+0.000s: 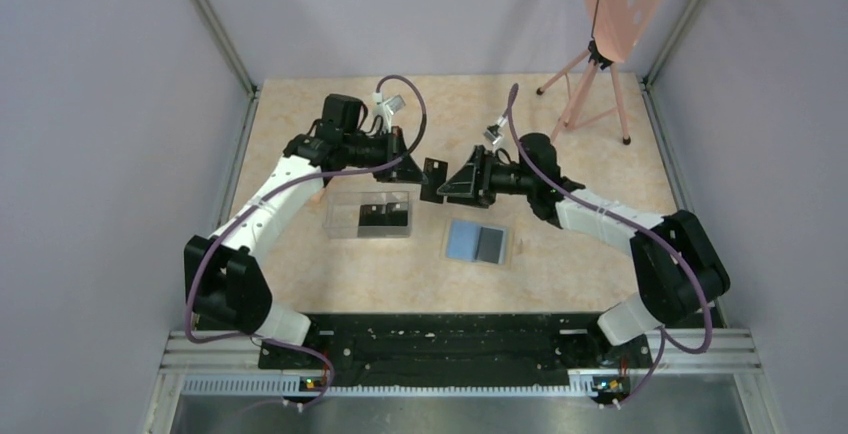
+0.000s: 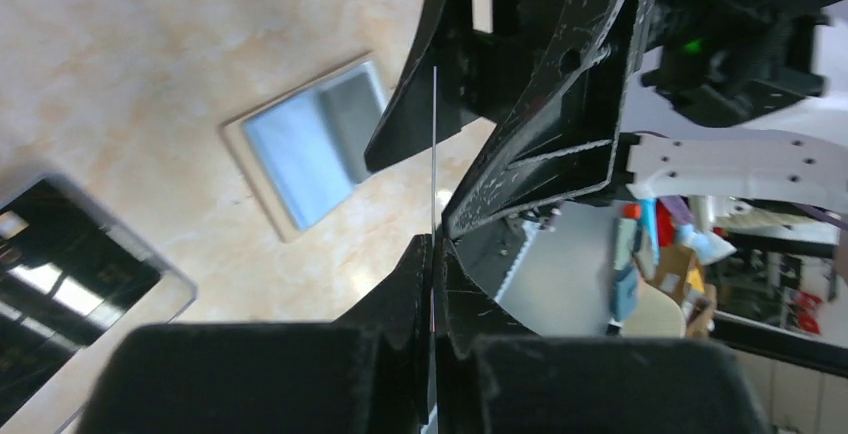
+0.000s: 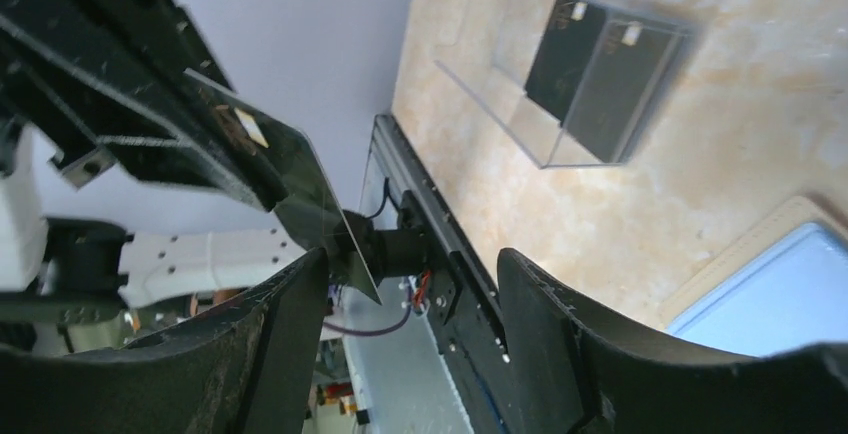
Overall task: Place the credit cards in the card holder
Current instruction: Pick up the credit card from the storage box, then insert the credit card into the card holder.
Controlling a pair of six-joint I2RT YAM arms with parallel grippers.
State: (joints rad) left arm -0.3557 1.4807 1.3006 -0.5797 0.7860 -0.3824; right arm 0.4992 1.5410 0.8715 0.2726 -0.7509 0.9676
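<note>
The left gripper point(image 2: 433, 254) has its matte, scuffed black fingers pressed tight on a credit card point(image 3: 300, 184). This is a thin, stiff, glossy dark rectangle with a small pale mark near one corner. In the left wrist view it shows edge-on as a hairline rising from the closed fingertips. The card hangs in the air at the centre of the overhead frame, above the tabletop point(image 1: 560, 104), a smooth mottled beige surface like stone laminate. The right gripper point(image 3: 410, 266) faces it with its broad, rounded black fingers spread apart. The card's lower corner sits close to the finger on the left of the right wrist frame, but whether they touch cannot be told. Just left of centre in the overhead frame lies a clear plastic box point(image 1: 343, 216), rectangular with thin transparent walls. It holds two more credit cards point(image 1: 383, 215), flat and black, side by side, each with a tiny light mark at one end. The card holder point(image 1: 461, 241) lies opened flat just below centre and to the right of the box. It is a slim, roughly square wallet with a tan rim and a smooth grey-blue lining. Its right half looks darker grey, and whether that is a card or a pocket cannot be told.
</note>
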